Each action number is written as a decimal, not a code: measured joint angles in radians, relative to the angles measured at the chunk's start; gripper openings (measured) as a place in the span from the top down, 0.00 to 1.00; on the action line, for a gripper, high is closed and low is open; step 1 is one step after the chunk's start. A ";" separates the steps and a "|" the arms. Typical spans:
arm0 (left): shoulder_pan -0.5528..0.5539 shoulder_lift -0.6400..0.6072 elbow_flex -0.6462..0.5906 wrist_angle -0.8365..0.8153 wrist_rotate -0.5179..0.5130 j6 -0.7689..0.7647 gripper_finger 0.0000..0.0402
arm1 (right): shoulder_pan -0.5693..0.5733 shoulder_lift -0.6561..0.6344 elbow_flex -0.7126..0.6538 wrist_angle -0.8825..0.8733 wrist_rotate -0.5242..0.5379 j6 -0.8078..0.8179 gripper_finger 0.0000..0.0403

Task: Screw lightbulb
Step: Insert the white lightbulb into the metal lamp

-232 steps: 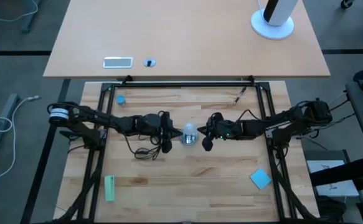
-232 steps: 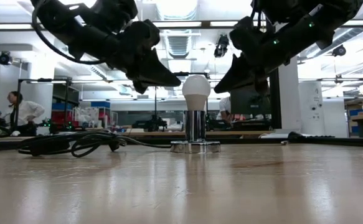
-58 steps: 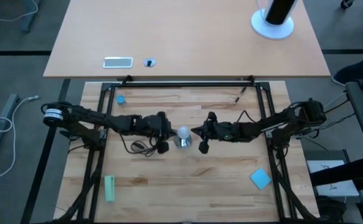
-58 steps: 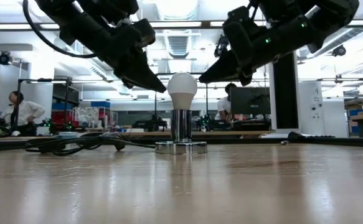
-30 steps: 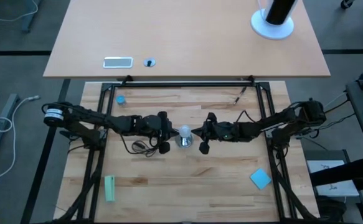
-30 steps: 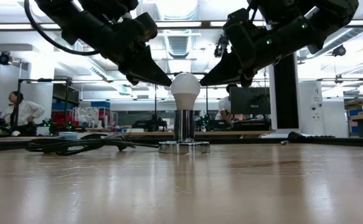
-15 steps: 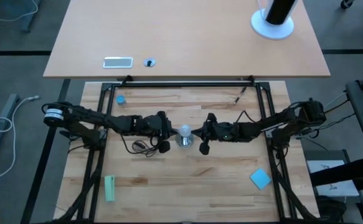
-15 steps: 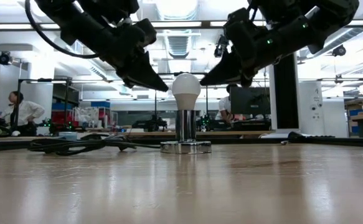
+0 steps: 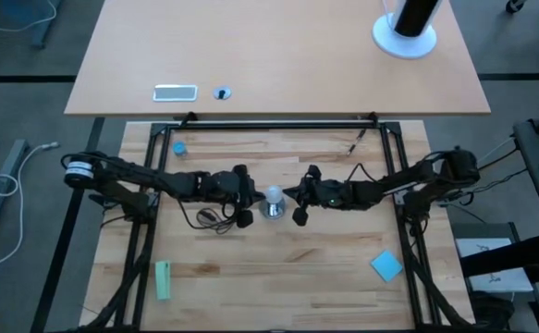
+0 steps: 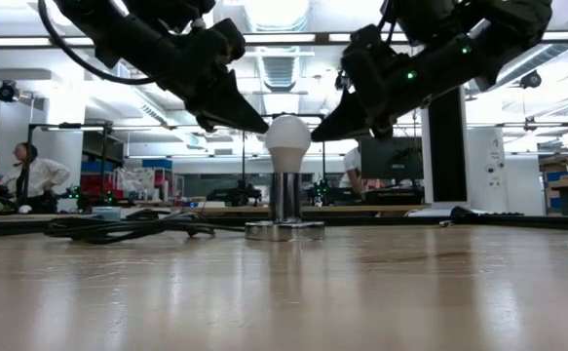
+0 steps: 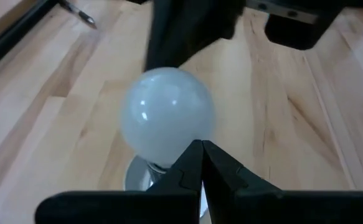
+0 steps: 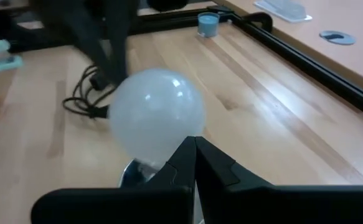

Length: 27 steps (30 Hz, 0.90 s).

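1. The lightbulb stands upright in a shiny silver socket near the middle of the wooden desk, its round white head up; in the low view it shows at.
2. The socket's black cord lies in loose coils on the desk on the left arm's side of the bulb.
3. The left end effector sits just beside the bulb on its left, fingers pressed together with nothing between them; its wrist view shows the closed fingertips right at the bulb's head.
4. The right end effector sits just beside the bulb on the opposite side, also closed and empty; its closed fingertips meet in front of the bulb in its own wrist view.
5. In the low view both end effectors slant down toward the top of the bulb from either side; whether either tip actually touches the glass cannot be told.
6. Elsewhere on the desk lie a green block near the front left, a blue square piece near the front right, and a small blue cap near the back left.
7. In the room behind, a person sits far off at the left of the low view.
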 joint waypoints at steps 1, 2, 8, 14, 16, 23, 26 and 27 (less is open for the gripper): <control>-0.001 0.006 0.001 0.000 0.002 0.000 1.00 | 0.000 0.008 0.008 0.000 0.001 0.000 1.00; -0.002 0.011 0.001 -0.001 0.005 0.000 1.00 | 0.000 0.017 0.016 0.000 0.002 0.000 1.00; -0.002 0.020 0.001 -0.015 0.009 -0.002 1.00 | 0.000 0.048 0.045 0.002 -0.009 -0.001 1.00; -0.002 0.021 0.001 -0.036 0.001 -0.004 1.00 | 0.004 0.031 0.049 -0.035 -0.028 0.002 1.00; -0.001 0.021 -0.001 -0.054 -0.010 -0.005 1.00 | 0.006 0.025 0.049 -0.053 -0.044 0.009 1.00; 0.005 0.022 0.000 -0.081 -0.105 -0.031 1.00 | 0.034 0.028 0.048 -0.069 -0.109 0.023 1.00; 0.004 0.020 0.000 -0.084 -0.102 -0.031 1.00 | 0.041 0.028 0.048 -0.073 -0.085 0.027 1.00; 0.004 0.015 0.000 -0.086 -0.101 -0.032 1.00 | 0.043 0.028 0.048 -0.081 -0.083 0.031 1.00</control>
